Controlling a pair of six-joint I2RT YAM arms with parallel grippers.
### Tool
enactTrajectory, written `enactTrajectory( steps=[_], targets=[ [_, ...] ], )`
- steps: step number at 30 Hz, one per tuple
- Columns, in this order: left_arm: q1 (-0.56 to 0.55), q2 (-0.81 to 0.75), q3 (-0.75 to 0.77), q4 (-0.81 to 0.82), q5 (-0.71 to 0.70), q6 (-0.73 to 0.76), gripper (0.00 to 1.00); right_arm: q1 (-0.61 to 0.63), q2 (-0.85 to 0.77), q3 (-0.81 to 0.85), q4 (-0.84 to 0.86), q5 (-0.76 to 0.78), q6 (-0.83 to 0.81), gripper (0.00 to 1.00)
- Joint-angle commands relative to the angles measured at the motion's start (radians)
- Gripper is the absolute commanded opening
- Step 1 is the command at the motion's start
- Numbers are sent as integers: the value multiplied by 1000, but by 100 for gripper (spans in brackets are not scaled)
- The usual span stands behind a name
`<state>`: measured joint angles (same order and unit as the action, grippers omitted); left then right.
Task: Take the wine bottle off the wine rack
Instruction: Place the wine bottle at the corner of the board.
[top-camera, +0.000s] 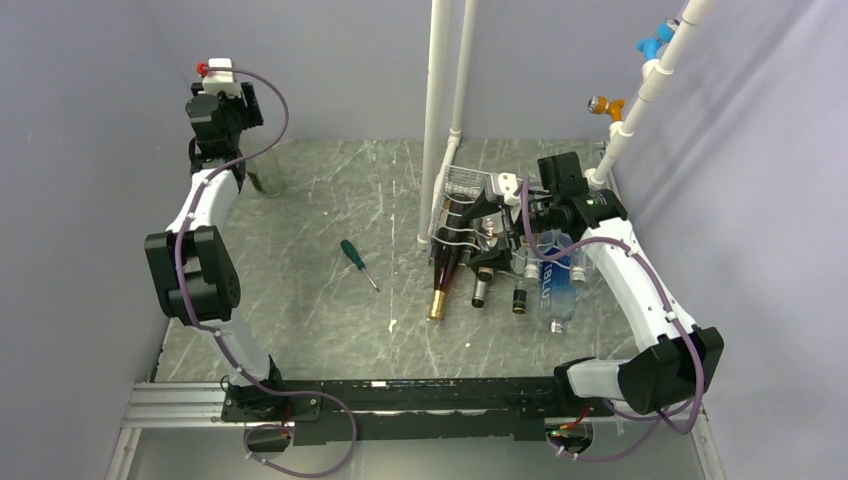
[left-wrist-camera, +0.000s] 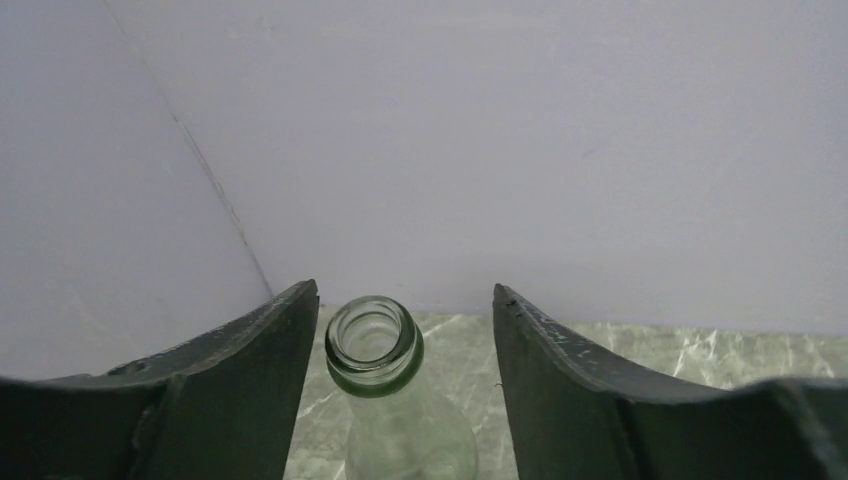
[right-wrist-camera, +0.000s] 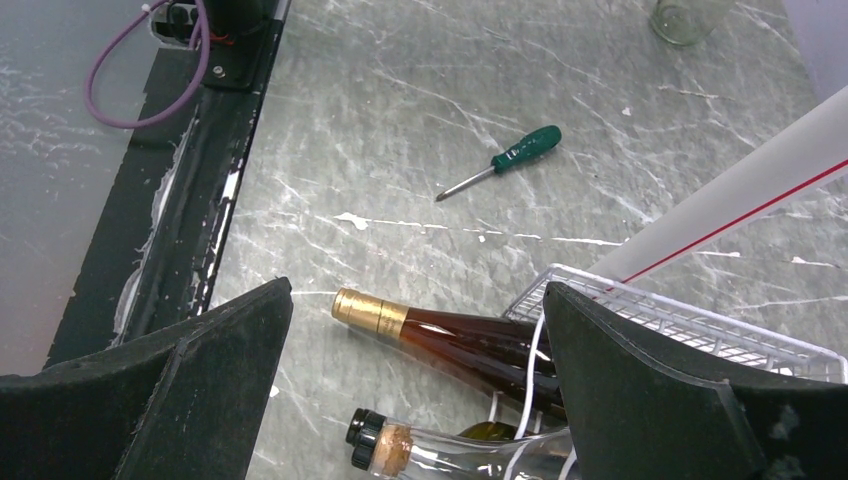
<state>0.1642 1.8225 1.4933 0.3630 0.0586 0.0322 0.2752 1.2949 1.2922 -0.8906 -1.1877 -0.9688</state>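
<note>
Hovering, jaws spread wide, above the wine rack (right-wrist-camera: 700, 330), the right gripper (right-wrist-camera: 415, 288) must next clasp the wine bottle (right-wrist-camera: 450, 340).

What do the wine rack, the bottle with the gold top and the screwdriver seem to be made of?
Wine rack: thin metal wire, it seems, coated glossy white. Bottle with the gold top: see-through amber glass, shiny; foil on its neck. Screwdriver: green handle, probably plastic; bare grey metal shaft.

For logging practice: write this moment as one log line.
left gripper: open, astride upright clear bottle | right gripper: open, over wine rack | amber wine bottle: in rack
</note>
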Motion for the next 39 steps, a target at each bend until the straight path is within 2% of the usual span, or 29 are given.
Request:
enactTrajectory(
  steps=[1, 6, 10, 12, 21, 29, 36, 39],
  targets=[
    [1, -105, 17, 76, -16, -17, 72, -4, -21, -2, 27, -32, -2, 100],
    [4, -189, 8, -18, -55, -61, 82, -2, -31, -10, 40, -33, 6, 99],
    [8, -283, -22, -94, -57, -110, 96, -4, -41, -18, 51, -35, 13, 100],
    [12, -336, -48, -134, -56, -134, 99, -6, -49, -23, 58, -37, 17, 99],
    [41, -597, -186, -407, 151, -339, 99, -43, -76, -39, 31, -98, -20, 100],
    [43, -917, -459, -471, 221, -509, 100, -103, -88, -39, -28, -137, -78, 99],
    [43, -1064, -585, -479, 459, -625, 99, -140, -92, -9, -111, -95, -143, 100],
    [41, -1059, -556, -585, 584, -640, 99, -145, -108, -2, -138, -55, -147, 100]
  ],
)
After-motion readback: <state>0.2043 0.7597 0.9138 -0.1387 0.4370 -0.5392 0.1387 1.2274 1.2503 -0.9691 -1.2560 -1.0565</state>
